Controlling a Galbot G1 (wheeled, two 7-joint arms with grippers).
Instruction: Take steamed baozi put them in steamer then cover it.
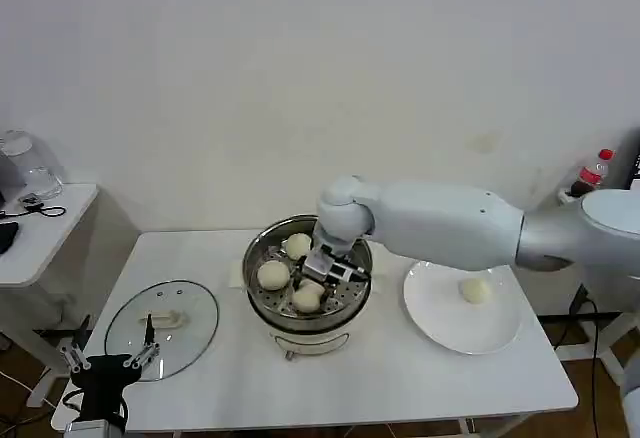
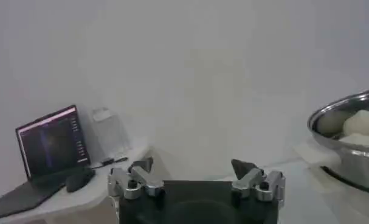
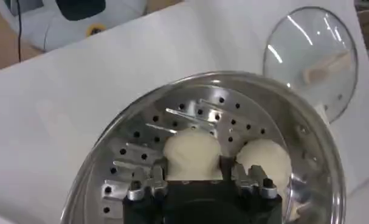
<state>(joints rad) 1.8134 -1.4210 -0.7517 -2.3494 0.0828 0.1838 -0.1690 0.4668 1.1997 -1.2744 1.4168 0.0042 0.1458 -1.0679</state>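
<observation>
Right tool (image 1: pixel 318 276) is down inside the steamer (image 1: pixel 262 248), a round shiny steel basket with a perforated floor, sitting on a white pot base at the middle of the white bench (image 1: pixel 400 378). From the right wrist camera the tool's (image 3: pixel 193 176) two metal fingers sit either side of one smooth, cream baozi (image 3: pixel 192 152), opening, so it is not grasping that bun low in the basket. A second bun (image 3: pixel 264 159) lies just beside it on the holed floor. In the head view, three pale round buns are in the basket: one at 12 o'clock (image 1: pixel 297 246), one at 9 (image 1: pixel 273 275), one at 6 (image 1: pixel 307 298) under the tool. The fourth bun (image 1: pixel 475 290) lies on the flat white plate (image 1: pixel 440 323), at 3 o'clock from the steamer. The cover (image 1: pixel 190 303), clear glass with a thin metal rim and cream oblong handle, lies flat on the bench at 9 o'clock. Left tool (image 1: pixel 110 358) hangs by the bench's near left corner, beside the cover, fingers spread apart and holding nothing.
</observation>
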